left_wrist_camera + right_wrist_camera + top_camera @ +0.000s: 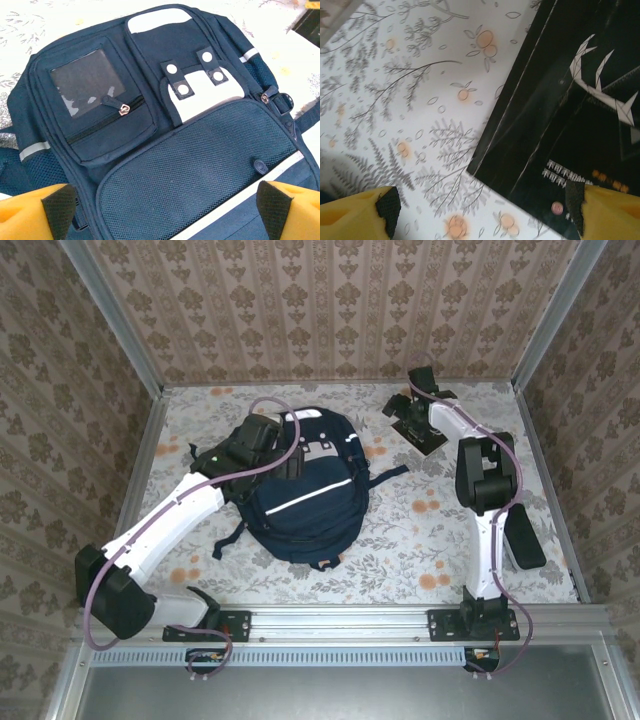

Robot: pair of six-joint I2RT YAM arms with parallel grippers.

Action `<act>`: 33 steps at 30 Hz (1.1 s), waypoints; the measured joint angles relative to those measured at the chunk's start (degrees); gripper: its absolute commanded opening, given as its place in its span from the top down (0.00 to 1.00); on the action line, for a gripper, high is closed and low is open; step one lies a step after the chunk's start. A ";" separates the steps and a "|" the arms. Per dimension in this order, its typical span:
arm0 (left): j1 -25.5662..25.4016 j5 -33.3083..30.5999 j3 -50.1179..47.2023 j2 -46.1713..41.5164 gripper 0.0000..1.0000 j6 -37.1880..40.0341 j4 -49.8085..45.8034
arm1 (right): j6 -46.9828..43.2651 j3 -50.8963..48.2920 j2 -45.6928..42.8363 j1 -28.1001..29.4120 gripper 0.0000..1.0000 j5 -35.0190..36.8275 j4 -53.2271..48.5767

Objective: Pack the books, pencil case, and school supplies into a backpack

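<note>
Two grippers, both empty; my read is nothing is packed yet. Near right: dark flat slab on the table beside the right arm, can't tell what it is. Mid-table: backpack lies front-up, left gripper hovers over its mesh pocket with jaws wide. Small pocket zip is closed and no compartment looks open, so I'd have the left side open a main zip and hold the mouth first. Far right: black book lies flat, right gripper above one corner, jaws wide, one finger over the cover, the other over bare cloth. Flat book offers no edge, so tilt the wrist and work a pad under that corner before closing. Risk: pinching the cover alone and fanning the pages.
</note>
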 measured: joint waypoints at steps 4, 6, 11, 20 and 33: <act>0.68 -0.11 0.00 -0.20 0.03 -0.94 0.00 | 0.00 4.02 3.67 -0.96 0.11 -0.68 -2.19; 0.70 -0.11 0.00 -0.20 0.03 -1.25 0.00 | -0.09 5.35 3.98 -1.27 0.11 -1.60 -3.08; 0.74 -0.04 0.00 -0.20 0.03 -2.03 0.04 | -0.57 5.11 4.04 -1.49 0.11 -3.50 -4.13; 0.81 2.56 0.24 1.09 0.02 -2.36 0.07 | -1.51 -4.92 -1.25 -2.36 0.13 -9.88 0.17; 1.03 5.79 1.20 2.54 0.00 -3.30 0.42 | -0.37 -35.23 -19.87 -1.44 0.11 -17.49 12.24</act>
